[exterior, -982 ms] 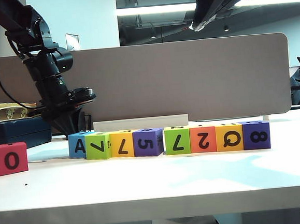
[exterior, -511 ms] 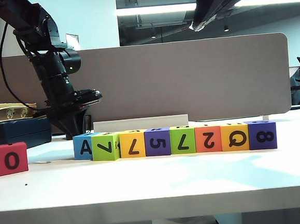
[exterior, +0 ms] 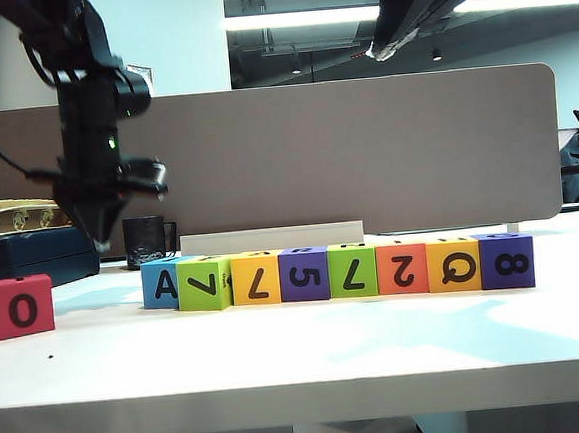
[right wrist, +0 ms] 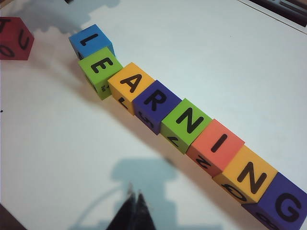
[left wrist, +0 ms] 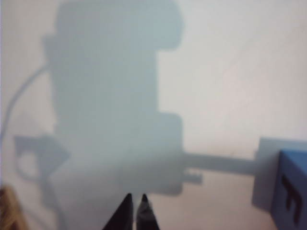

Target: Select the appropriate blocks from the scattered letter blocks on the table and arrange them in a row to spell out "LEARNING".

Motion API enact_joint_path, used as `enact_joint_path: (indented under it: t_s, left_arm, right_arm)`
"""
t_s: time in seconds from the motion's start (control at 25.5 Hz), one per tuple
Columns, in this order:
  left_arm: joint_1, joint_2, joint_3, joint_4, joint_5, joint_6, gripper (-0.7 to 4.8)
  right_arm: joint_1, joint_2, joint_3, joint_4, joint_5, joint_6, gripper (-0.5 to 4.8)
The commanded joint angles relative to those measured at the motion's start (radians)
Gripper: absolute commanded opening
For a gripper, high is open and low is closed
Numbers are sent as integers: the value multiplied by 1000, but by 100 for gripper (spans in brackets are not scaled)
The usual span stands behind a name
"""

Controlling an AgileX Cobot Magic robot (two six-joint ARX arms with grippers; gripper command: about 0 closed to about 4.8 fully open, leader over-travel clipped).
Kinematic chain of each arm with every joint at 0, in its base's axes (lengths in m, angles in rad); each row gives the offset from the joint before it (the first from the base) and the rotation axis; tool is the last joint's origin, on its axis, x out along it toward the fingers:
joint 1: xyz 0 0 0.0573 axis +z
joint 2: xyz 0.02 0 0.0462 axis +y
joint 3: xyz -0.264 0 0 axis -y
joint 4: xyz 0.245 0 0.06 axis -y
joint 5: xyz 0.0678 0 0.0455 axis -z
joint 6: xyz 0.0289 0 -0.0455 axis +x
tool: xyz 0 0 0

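Observation:
Eight letter blocks stand side by side in a row on the white table. From above, their tops read LEARNING: blue L, green E, yellow A, purple R, green N, coral I, orange N, purple G. The blue block is the row's left end, the purple block its right end. My left gripper hangs shut and empty, pointing down, left of the blue block. My right gripper is shut and empty, high above the table.
A red cube marked O stands alone at the far left. Behind the row are a grey-brown divider panel, a white strip and a black mug. A dark box sits at the back left.
The row slid right and its gap closed. My left gripper then drew away from the blue block, moving left and up, and turned to point down. The right arm stayed still.

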State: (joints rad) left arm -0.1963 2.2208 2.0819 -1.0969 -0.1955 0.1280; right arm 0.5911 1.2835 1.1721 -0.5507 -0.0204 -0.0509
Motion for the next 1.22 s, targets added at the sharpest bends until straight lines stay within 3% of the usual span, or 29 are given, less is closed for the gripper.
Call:
enact_joint_path:
  t_s: [0.04, 0.39, 0.63, 0.83, 1.02, 1.22]
  left_arm:
    - [-2, -58, 7, -40, 43, 13, -6]
    - [-24, -158, 6, -108, 250, 17, -6]
    - [-96, -158, -32, -121, 359, 62, -6]
    - [-177, -158, -106, -118, 328, 63, -6]
    - [-216, -158, -149, -121, 262, 55, -6]
    - [-242, -157, -187, -133, 262, 55, -6]
  right_arm:
    - [1, -5, 4, 10, -1, -3, -2]
    - [1, -5, 4, 29, -1, -3, -2]
    - [1, -5, 4, 32, -1, -3, -2]
    - [1, -5, 4, 32, -1, -3, -2]
    - [1, -5, 4, 31, -1, -3, -2]
    - [1, -5, 4, 32, -1, -3, -2]
